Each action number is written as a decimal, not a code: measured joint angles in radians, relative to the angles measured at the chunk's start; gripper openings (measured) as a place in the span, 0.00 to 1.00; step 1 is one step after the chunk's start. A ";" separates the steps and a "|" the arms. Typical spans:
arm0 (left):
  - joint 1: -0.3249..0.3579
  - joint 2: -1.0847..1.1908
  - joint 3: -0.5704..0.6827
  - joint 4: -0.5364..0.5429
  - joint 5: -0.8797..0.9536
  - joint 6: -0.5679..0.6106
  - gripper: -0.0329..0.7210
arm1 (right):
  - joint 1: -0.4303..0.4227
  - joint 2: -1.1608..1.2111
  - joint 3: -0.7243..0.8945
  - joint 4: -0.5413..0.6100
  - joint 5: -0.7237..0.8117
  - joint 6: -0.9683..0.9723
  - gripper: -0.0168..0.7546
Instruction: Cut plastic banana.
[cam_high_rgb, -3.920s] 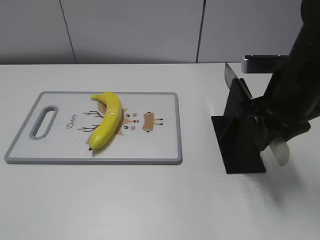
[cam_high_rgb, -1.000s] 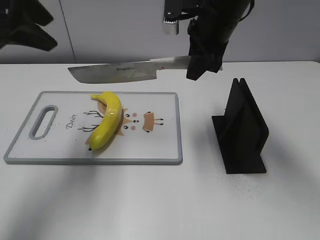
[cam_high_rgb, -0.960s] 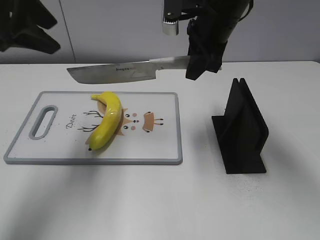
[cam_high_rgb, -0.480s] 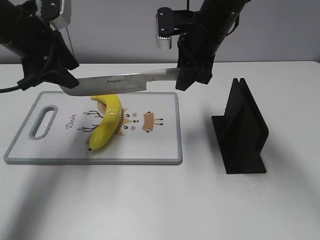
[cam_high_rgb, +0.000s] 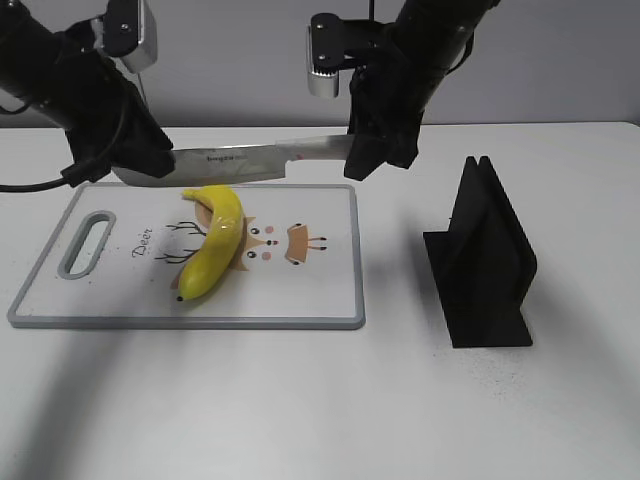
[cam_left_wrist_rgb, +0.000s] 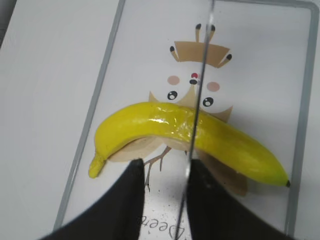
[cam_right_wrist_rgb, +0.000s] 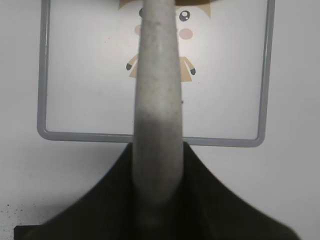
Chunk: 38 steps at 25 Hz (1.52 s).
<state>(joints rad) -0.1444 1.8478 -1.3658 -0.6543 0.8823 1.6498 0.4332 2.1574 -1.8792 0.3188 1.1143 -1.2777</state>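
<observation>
- Glossy, curved yellow plastic banana (cam_high_rgb: 212, 243) lies flat on the white grey-rimmed cutting board with a deer cartoon (cam_high_rgb: 330, 300), toward the board's middle, on the white tabletop (cam_high_rgb: 300, 400).
- Long axis runs from the board's far edge toward its near edge, slanting slightly toward the handle slot end. Stem tip points to the far edge; blunt end to the near edge. The bow bulges away from the handle slot.
- Right gripper (cam_high_rgb: 372, 150) is clamped on the pale handle of the long steel kitchen knife (cam_high_rgb: 240, 160); the blade hangs level above the board's far edge, clear of the banana.
- Left gripper (cam_left_wrist_rgb: 162, 200): fingers straddle the blade near its tip; contact cannot be told.
- Risk: the blade crosses near the stem end, so a cut from here may miss the middle.
- Risk: the smooth round banana is unheld; a downward push may roll or skid it across the board.
- Risk: two arms on one blade; uneven descent may twist it.
- Black knife stand (cam_high_rgb: 485, 265) sits well apart from the board, empty.
</observation>
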 joint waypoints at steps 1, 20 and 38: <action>0.000 0.000 0.000 -0.011 -0.005 0.000 0.46 | 0.000 0.001 0.000 0.000 -0.003 0.000 0.26; 0.000 0.077 -0.003 -0.017 -0.031 0.015 0.05 | 0.000 0.038 -0.002 0.014 -0.068 -0.020 0.26; 0.003 0.240 -0.027 -0.039 -0.083 0.043 0.06 | -0.010 0.204 -0.021 0.021 -0.125 -0.023 0.26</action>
<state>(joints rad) -0.1415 2.0874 -1.3930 -0.6934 0.7993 1.6923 0.4236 2.3612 -1.9003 0.3396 0.9897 -1.3002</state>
